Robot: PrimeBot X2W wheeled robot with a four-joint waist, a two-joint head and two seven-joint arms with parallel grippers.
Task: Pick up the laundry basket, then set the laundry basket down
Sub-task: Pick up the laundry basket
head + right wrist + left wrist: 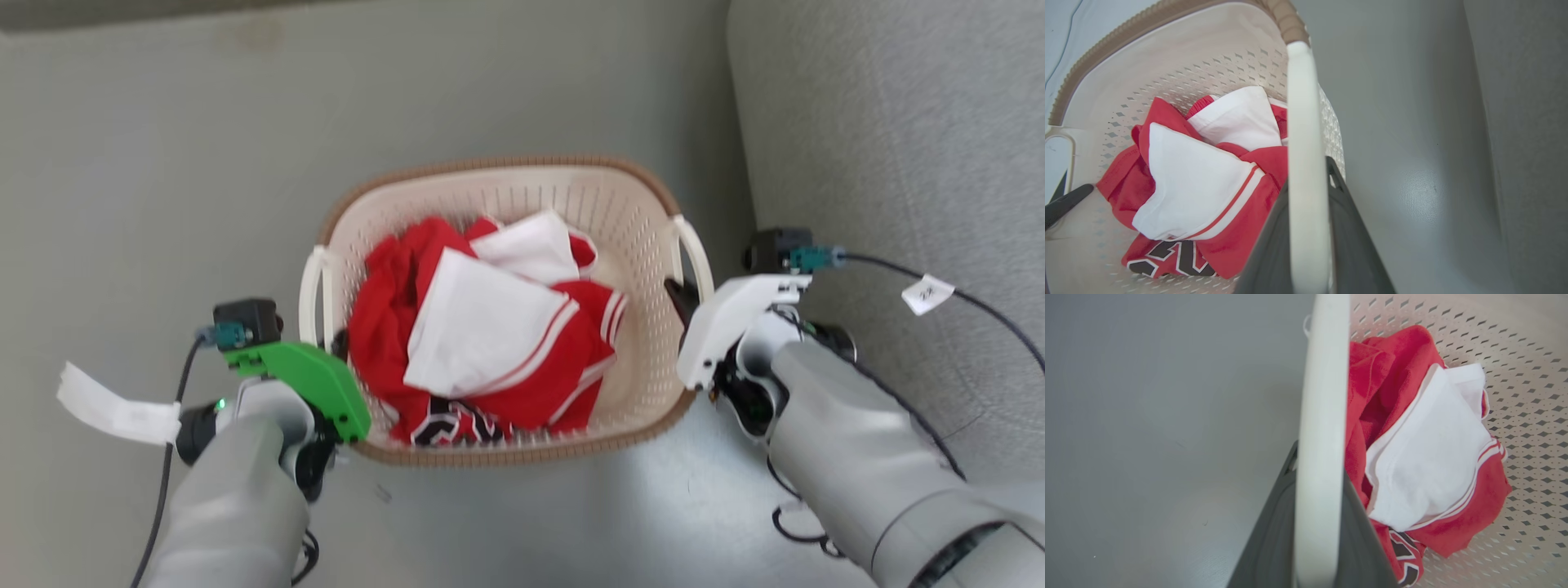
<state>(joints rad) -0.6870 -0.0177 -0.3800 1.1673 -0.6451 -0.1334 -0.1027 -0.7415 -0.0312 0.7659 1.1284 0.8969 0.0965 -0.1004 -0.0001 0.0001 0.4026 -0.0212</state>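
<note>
The laundry basket (pixel 506 164) is cream, perforated and brown-rimmed, and sits in the middle of the head view on or just over the grey floor. Red and white clothes (pixel 482 343) fill it. My left gripper (pixel 336 347), under a green housing, is shut on the basket's left loop handle (pixel 310 282). In the left wrist view that handle (pixel 1323 416) runs up between my two dark fingers (pixel 1274 539). My right gripper (pixel 679 298), under a white housing, is shut on the right handle (pixel 694 249). The right wrist view shows this handle (pixel 1302 122) pinched between the fingers (pixel 1347 228).
A grey upholstered sofa (pixel 898 122) stands close to the basket's right side, just beyond my right arm. Grey floor (pixel 163 163) stretches to the left and in front. White tags hang from the wrist cables (pixel 114 408) (pixel 927 294).
</note>
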